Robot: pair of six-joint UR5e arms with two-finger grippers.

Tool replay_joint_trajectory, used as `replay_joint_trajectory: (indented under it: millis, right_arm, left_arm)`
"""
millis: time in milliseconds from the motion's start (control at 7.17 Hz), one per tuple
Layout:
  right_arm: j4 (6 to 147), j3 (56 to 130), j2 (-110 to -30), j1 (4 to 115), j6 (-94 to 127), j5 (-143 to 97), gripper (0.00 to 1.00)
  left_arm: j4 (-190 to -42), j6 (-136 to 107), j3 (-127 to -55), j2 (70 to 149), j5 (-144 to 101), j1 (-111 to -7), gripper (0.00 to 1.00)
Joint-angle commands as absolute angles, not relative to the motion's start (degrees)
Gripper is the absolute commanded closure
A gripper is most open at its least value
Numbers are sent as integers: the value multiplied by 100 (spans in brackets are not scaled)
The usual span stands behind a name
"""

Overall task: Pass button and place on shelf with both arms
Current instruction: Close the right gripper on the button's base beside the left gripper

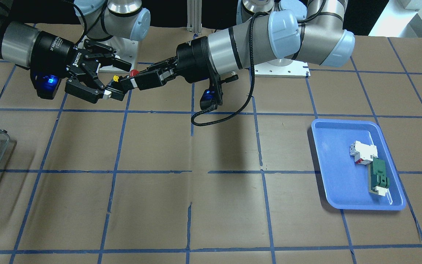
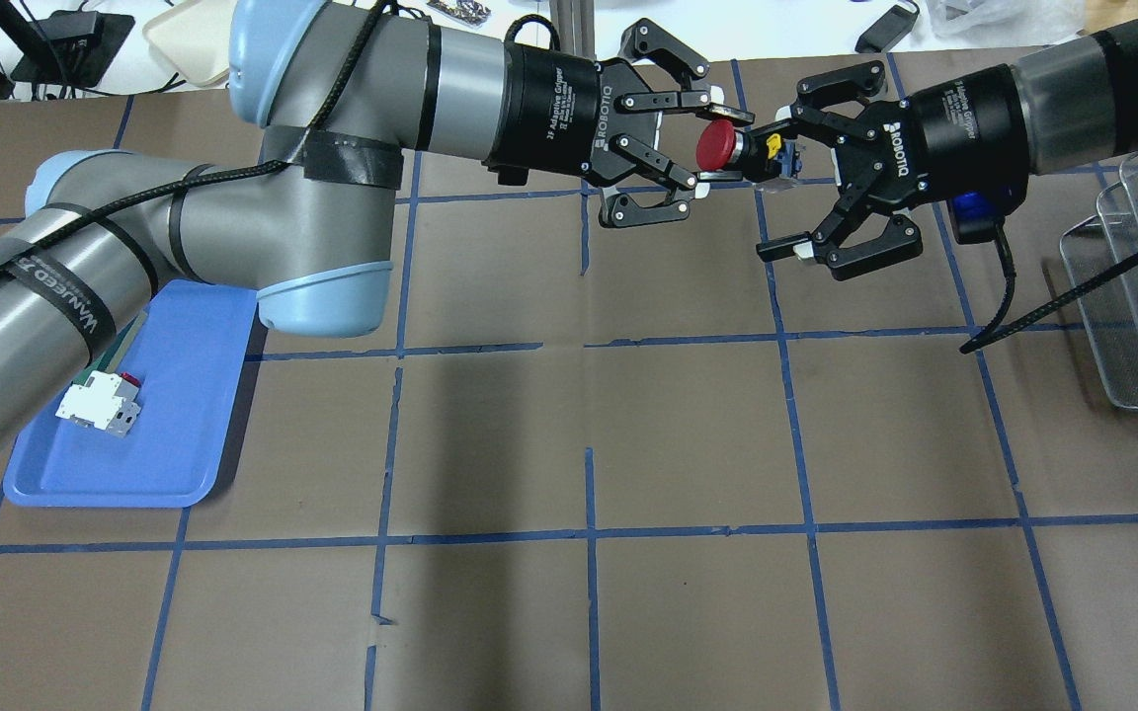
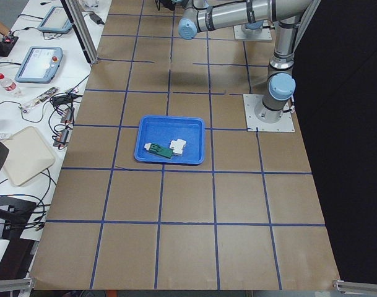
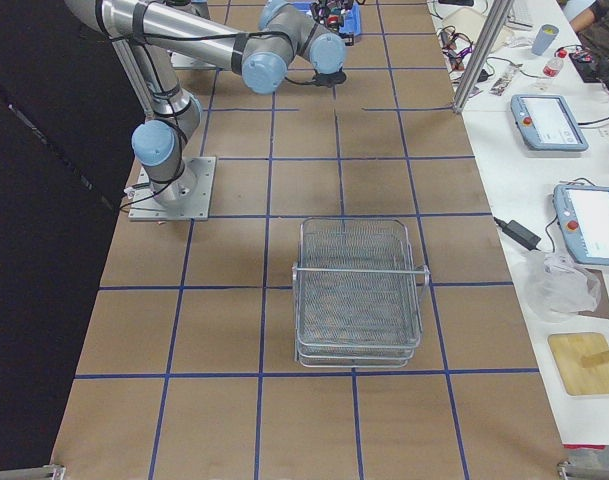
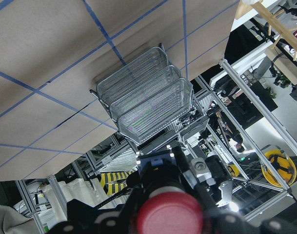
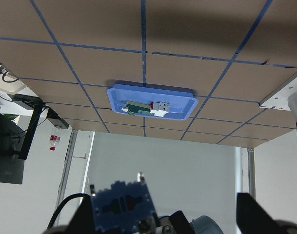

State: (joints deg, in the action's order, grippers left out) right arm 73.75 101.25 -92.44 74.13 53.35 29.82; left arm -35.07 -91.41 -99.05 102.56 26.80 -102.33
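The button hangs in mid-air over the far middle of the table, its red cap (image 2: pixel 715 145) toward my left arm and its black body with the yellow bit (image 2: pixel 772 150) toward my right arm. My left gripper (image 2: pixel 713 141) is shut on the button just behind the cap; the cap (image 5: pixel 170 214) fills the bottom of the left wrist view. My right gripper (image 2: pixel 784 183) is open, its fingers spread wide around the button's tail end without gripping it. The grey wire shelf (image 4: pixel 359 290) stands on the table at my right, its edge (image 2: pixel 1137 296) also showing in the overhead view.
A blue tray (image 2: pixel 164 434) at my left holds a white-and-red block (image 1: pixel 362 151) and a green flat part (image 1: pixel 379 178). Blue tape lines grid the brown table. A black cable (image 1: pixel 225 112) loops down under the left wrist.
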Motion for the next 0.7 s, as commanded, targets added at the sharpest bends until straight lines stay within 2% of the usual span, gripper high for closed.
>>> replay_joint_trajectory:
  millis: [0,140,279,419,558]
  right_arm:
    - [7383,10125,-9229,7567,5326,2988,9]
    - [7374,10125,-9220,7567,5317,2988,14]
    - [7383,10125,-9211,7567,5317,2988,27]
    - [7383,10125,-9211,7559,5317,2980,60]
    - [7383,10125,-9211,7559,5317,2979,70]
  left_arm:
    - [-3507,-9141,-9897,10257,2681,-10230,94]
    - [-3507,-9141,-9896,10257,2681,-10230,94]
    - [-3507,-9141,-9896,10257,2681,-10230,94]
    - [-3507,-9141,-9896,10257,2681,-10230,94]
    - [-3507,-9141,-9914,10239,2663,-10230,94]
